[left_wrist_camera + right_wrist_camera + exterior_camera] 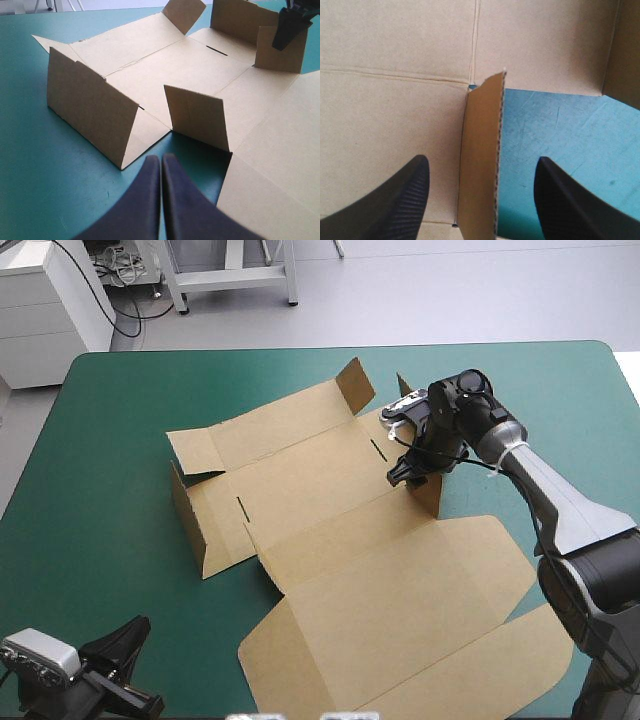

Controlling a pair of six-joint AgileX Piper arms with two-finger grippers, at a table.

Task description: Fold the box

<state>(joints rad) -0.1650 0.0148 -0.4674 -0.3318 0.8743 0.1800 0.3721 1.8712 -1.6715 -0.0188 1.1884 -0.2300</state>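
Observation:
The brown box [330, 530] lies as a cut sheet across the middle of the teal-green table, its large lid panel [420, 630] flat toward the near edge. A side wall [188, 515] stands raised on the left, and small flaps [355, 383] stand up at the far side. My right gripper [405, 472] is open, astride the upright right flap [482, 165], whose edge stands between the fingers [395, 200]. My left gripper [161, 159] is shut and holds nothing. It hovers low at the near left corner [125, 640], a short way from the box's left wall [90, 107] and a small upright flap [197, 115].
The lid panel [280, 165] reaches close to the table's near right edge. Bare teal-green cover [90, 470] lies left of the box and beyond it [520, 380]. A white cabinet [50, 310] stands past the far left corner.

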